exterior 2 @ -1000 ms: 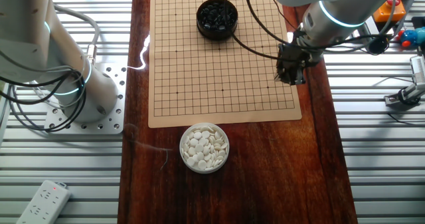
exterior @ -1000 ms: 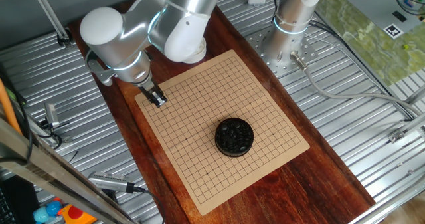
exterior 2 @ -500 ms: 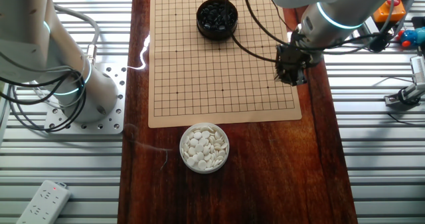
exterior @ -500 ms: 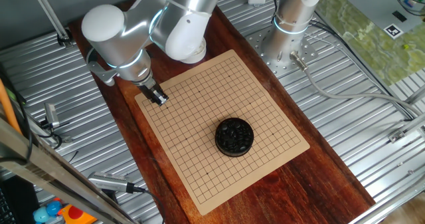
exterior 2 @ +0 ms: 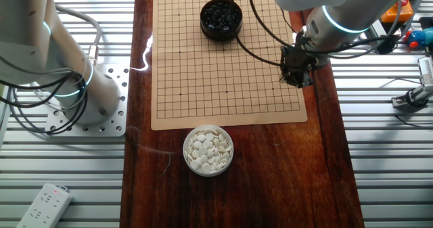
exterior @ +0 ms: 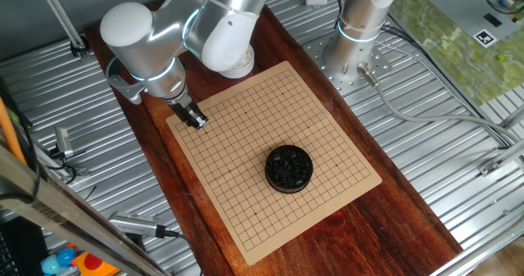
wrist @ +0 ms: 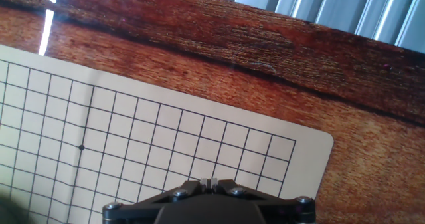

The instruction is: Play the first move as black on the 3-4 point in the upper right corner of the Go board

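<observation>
Board (wrist: 166, 137) corner lies directly under the claw (wrist: 209, 182), whose fingers look pressed together; any stone between them is hidden.

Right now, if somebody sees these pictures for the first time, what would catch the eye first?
The big silver arm bends over one corner of the tan board, its hand low above the grid there. Next comes the black bowl of black stones standing on the board. A bowl of white stones sits on the dark wooden tabletop just off the board's edge.
</observation>
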Motion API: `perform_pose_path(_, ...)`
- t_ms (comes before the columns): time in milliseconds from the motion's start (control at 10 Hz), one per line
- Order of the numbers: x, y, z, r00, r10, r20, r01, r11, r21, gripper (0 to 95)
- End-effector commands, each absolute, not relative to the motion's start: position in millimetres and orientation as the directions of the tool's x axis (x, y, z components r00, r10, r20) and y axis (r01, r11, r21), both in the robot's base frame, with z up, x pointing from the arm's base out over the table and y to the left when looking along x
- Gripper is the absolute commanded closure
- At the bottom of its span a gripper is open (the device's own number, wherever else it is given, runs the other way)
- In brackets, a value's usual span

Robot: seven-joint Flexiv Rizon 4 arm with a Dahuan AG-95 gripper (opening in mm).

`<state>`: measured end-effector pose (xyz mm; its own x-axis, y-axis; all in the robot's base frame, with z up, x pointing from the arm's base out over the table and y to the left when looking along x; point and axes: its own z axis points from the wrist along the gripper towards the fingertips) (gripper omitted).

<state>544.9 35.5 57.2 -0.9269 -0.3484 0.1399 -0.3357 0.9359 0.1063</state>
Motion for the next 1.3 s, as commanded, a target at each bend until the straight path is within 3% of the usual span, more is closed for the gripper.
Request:
perform_pose_path(100, 545.4, 35.9, 57.4, -0.927, -0.351, 0.136, -0.338, 0.935, 0.110, 95.0)
perform_pose_path(1300, 545.4, 35.9, 57.4, -0.933, -0.325, 0.153, -0.313, 0.945, 0.099, 95.0)
